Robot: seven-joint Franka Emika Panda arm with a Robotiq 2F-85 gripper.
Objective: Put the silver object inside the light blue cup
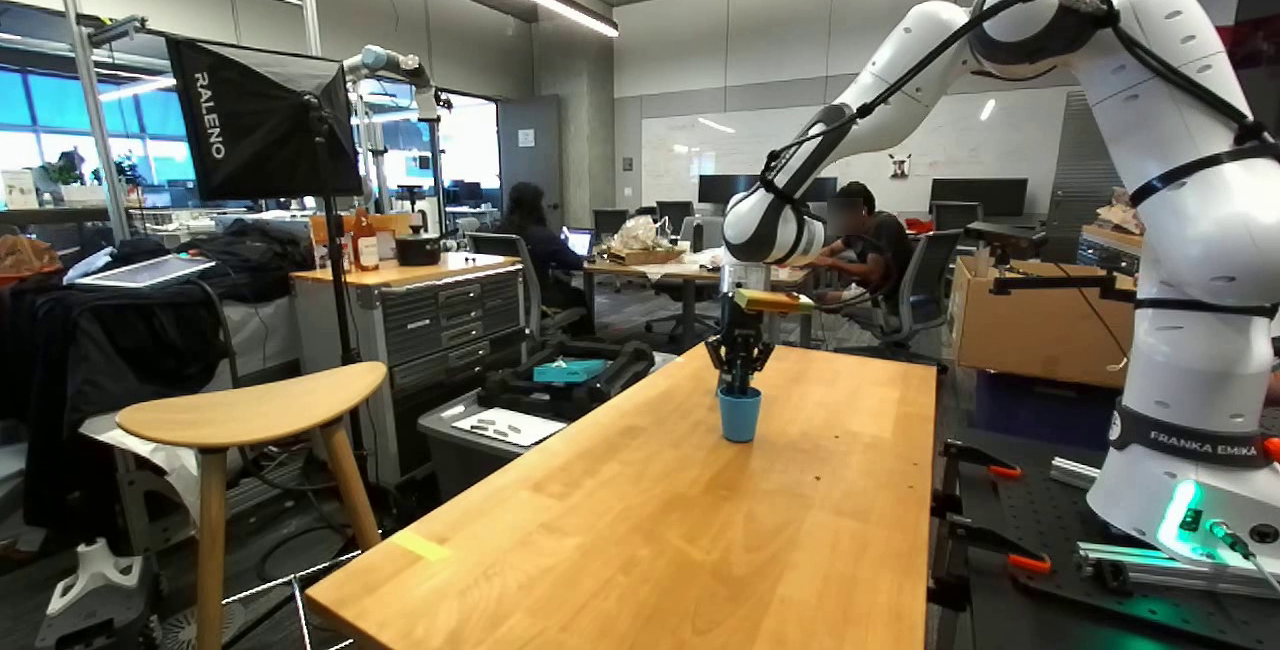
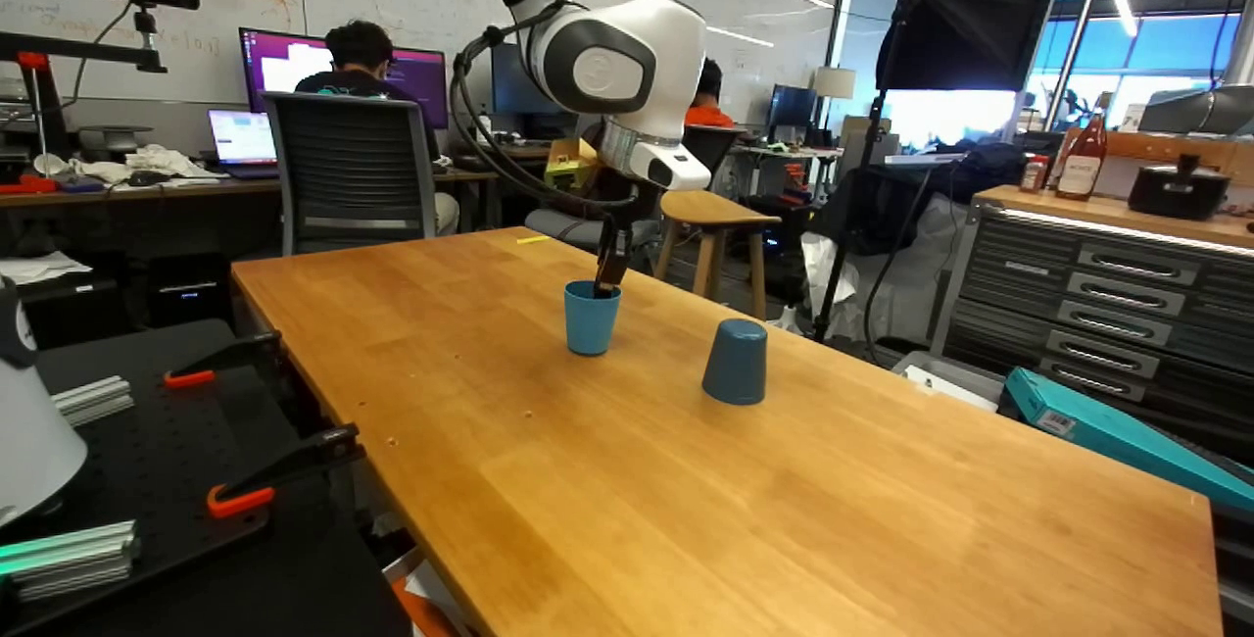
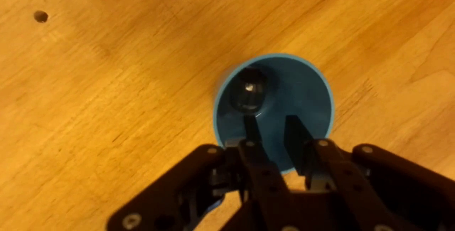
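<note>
The light blue cup stands upright on the table and shows in both exterior views (image 1: 740, 420) (image 2: 590, 325) and in the wrist view (image 3: 302, 85). A dark, shiny rounded object, which appears to be the silver object (image 3: 249, 90), lies inside the cup against one side of its wall in the wrist view. It is hidden in both exterior views. My gripper (image 3: 272, 122) points down with its fingertips at or inside the cup's mouth. The fingers are apart, with nothing between them. The gripper also shows above the cup in both exterior views (image 1: 740, 375) (image 2: 609, 274).
A darker blue cup (image 2: 736, 363) stands upside down on the wooden table (image 2: 784, 510) near the light blue cup. Black clamps with orange tips (image 1: 1000, 470) sit along the table edge by the robot base. A wooden stool (image 1: 255, 408) stands beside the table.
</note>
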